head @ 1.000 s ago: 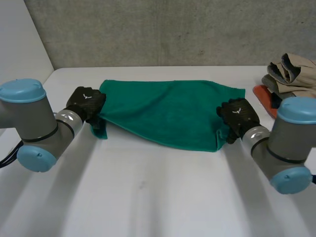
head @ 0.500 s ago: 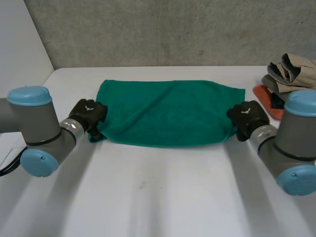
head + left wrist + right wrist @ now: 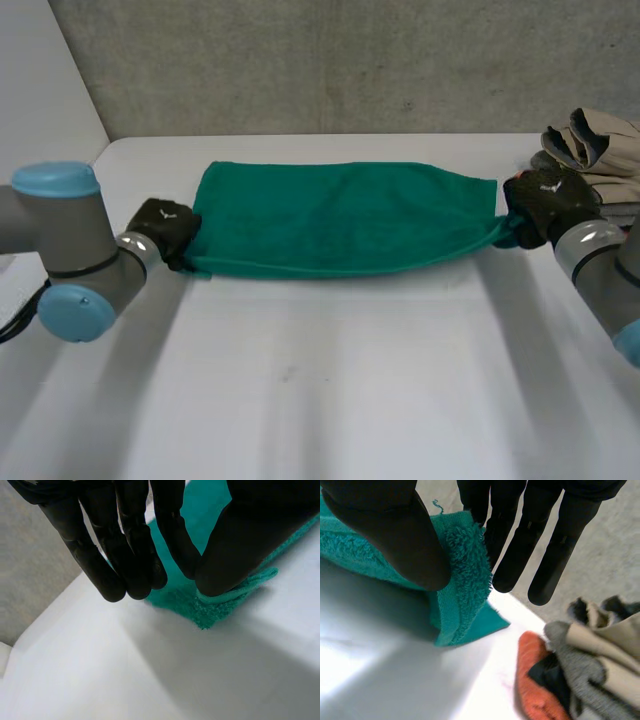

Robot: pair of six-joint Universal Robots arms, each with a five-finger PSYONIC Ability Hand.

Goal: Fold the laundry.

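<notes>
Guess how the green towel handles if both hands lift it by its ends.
Likely floppy: the green towel lies creased and doubled over between the left hand and right hand, so its middle would droop. Probably grippy, not slippery: fuzzy pile shows at the right thumb. Probably light: the pinched corners look thin.

- Robot lab / test cell, by the look of it.
- Back wall (image 3: 330, 60): raw grey concrete, rough & blotchy, runs along the table's far edge.
- Table (image 3: 330, 400): plain white work top, wide, matte.
- White panel (image 3: 40, 90) stands at the table's far left corner.
- Left arm (image 3: 60, 240) & right arm (image 3: 600, 270): industrial type, grey joints w/ light-blue caps, reaching in at the table's left & right edges.
- Laundry as test material: green towel (image 3: 340, 215) spread across the far half; pile of clothes (image 3: 600, 145), beige & grey, on smth orange (image 3: 535, 680), at the far right corner.
</notes>
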